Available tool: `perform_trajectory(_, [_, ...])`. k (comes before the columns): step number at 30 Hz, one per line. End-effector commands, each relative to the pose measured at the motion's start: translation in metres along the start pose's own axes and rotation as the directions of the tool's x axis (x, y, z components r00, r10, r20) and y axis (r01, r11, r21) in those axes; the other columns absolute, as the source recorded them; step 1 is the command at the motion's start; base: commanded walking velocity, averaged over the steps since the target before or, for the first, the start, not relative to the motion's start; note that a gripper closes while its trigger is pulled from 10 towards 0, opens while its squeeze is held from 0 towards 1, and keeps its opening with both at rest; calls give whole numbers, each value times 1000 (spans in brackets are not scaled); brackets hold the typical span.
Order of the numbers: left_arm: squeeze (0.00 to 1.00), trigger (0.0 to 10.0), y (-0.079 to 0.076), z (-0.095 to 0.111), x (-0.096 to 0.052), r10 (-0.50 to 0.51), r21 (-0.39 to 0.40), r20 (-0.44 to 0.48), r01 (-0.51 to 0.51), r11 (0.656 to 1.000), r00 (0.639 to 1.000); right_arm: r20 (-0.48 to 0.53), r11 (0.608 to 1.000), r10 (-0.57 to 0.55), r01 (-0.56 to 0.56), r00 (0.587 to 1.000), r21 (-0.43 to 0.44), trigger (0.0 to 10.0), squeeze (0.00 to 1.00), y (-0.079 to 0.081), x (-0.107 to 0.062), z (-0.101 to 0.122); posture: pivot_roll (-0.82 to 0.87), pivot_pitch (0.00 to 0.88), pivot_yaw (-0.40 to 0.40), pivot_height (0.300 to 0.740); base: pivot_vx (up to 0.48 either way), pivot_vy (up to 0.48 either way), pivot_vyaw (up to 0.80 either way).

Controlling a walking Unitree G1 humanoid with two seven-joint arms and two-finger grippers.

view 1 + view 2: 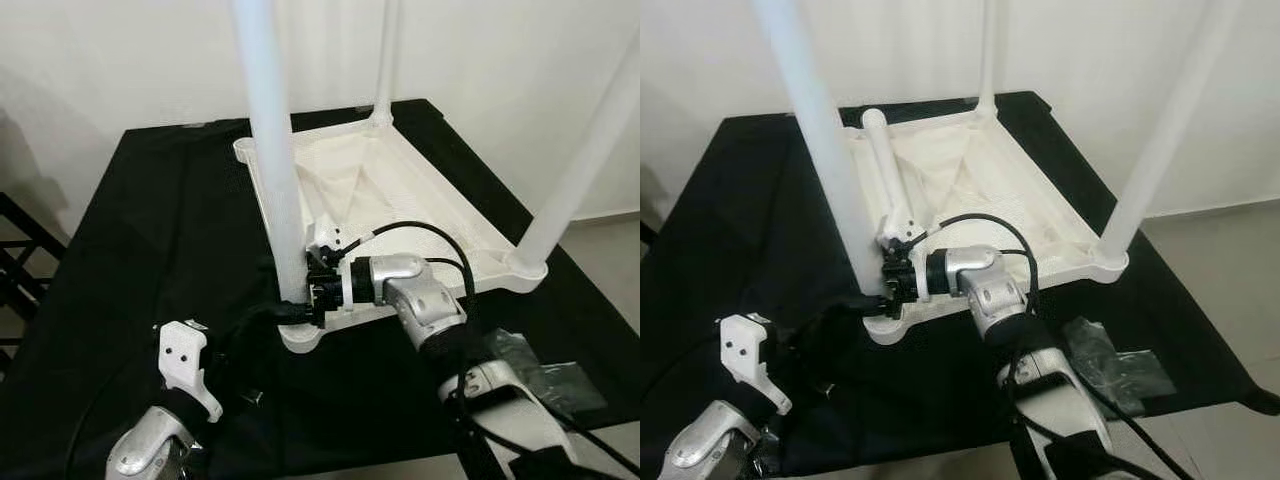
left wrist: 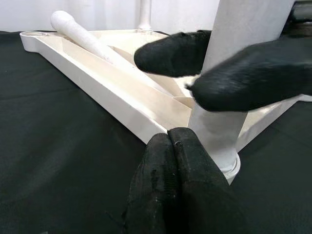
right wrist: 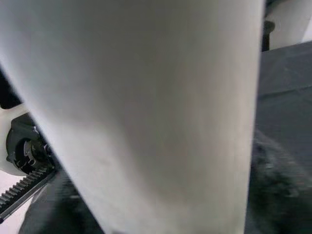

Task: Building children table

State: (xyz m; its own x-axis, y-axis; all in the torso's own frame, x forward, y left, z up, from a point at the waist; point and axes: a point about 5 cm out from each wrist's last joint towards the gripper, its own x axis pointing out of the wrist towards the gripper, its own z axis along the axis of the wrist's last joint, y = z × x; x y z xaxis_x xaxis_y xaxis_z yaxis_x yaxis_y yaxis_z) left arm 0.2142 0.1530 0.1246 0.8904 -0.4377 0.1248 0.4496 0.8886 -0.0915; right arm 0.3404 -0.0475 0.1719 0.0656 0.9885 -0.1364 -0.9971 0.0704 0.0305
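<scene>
A white children's table top (image 1: pixel 470 225) lies upside down on a black-covered table (image 1: pixel 150 220). Three white legs stand upright in its corners: the near-left leg (image 1: pixel 275 150), the far leg (image 1: pixel 385 60) and the right leg (image 1: pixel 585 160). Another white leg (image 1: pixel 883 165) lies loose inside the top. My right gripper (image 1: pixel 300 285) is shut on the near-left leg just above its socket; in the left wrist view its black fingers (image 2: pixel 170 51) wrap that leg. My left gripper (image 2: pixel 170 156) is shut, holds nothing, and sits low on the cloth just in front of that corner.
Clear plastic bags (image 1: pixel 545 375) lie on the cloth at the front right, beside my right arm. A black rack (image 1: pixel 20 270) stands off the table's left side. A white wall is close behind, and bare floor (image 1: pixel 610 260) shows at the right.
</scene>
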Motion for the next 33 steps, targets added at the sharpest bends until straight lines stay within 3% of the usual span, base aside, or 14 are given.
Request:
perform_trajectory(1, [0,10000,2,-3,-2,10,6,-18,-10,1000,1000,4,1000,19,-19,1000,12,0,0,0,6,1,32,67,12,740,0,0,0])
perform_trajectory(13, [0,10000,1,-2,-2,11,5,-15,-11,1000,1000,29,1000,-24,24,999,18,0,0,-6,-7,-7,25,78,13,740,0,0,0])
perform_trajectory(14, [0,10000,0,-2,-4,11,4,-14,-11,1000,1000,-14,923,-380,381,925,55,0,0,-8,-12,-26,23,90,2,740,0,0,0])
perform_trajectory(15, [0,10000,0,-2,-4,11,4,-14,-11,1000,1000,-14,923,-380,381,925,55,0,0,-8,-12,-26,23,90,2,740,0,0,0])
perform_trajectory(16, [0,10000,0,-1,-4,12,5,-13,-12,1000,1000,-48,813,-576,578,816,68,0,0,-9,-17,-34,23,90,2,740,0,0,0])
perform_trajectory(17, [0,10000,0,-1,-4,12,5,-13,-12,1000,1000,-48,813,-576,578,816,68,0,0,-9,-17,-34,23,90,2,740,0,0,0])
perform_trajectory(18, [0,10000,1,0,-5,14,5,-11,-14,1000,1000,-55,705,-701,703,711,94,0,0,5,-20,-41,16,104,1,740,0,0,0])
perform_trajectory(19, [0,10000,1,0,-5,14,5,-11,-14,1000,1000,-55,705,-701,703,711,94,0,0,5,-20,-41,16,104,1,740,0,0,0])
perform_trajectory(20, [0,10000,2,0,-6,16,5,-11,-16,1000,1000,-53,653,-746,745,664,134,0,0,24,-13,-46,-8,110,26,740,0,0,0])
perform_trajectory(28, [0,10000,3,-1,-4,10,5,-18,-10,1000,1000,-10,706,-701,696,713,131,0,0,36,6,-49,6,92,19,740,0,0,0])
perform_trajectory(29, [0,10000,4,-1,-4,17,9,-16,-17,1000,1000,3,709,-700,695,714,119,2471,0,35,8,-47,8,90,19,740,0,0,0])
perform_trajectory(30, [0,10000,4,-1,-4,22,10,-15,-22,1000,1000,11,702,-708,703,706,110,10000,0,36,9,-45,6,88,17,740,0,0,0])
perform_trajectory(32, [0,10000,4,-1,-4,24,11,-15,-23,1000,1000,27,703,-709,703,705,109,10000,0,36,9,-43,5,88,16,740,0,0,0])
perform_trajectory(33, [0,10000,4,-1,-4,24,11,-14,-24,1000,1000,42,707,-706,700,707,97,10000,114,37,9,-41,4,86,15,740,0,0,0])
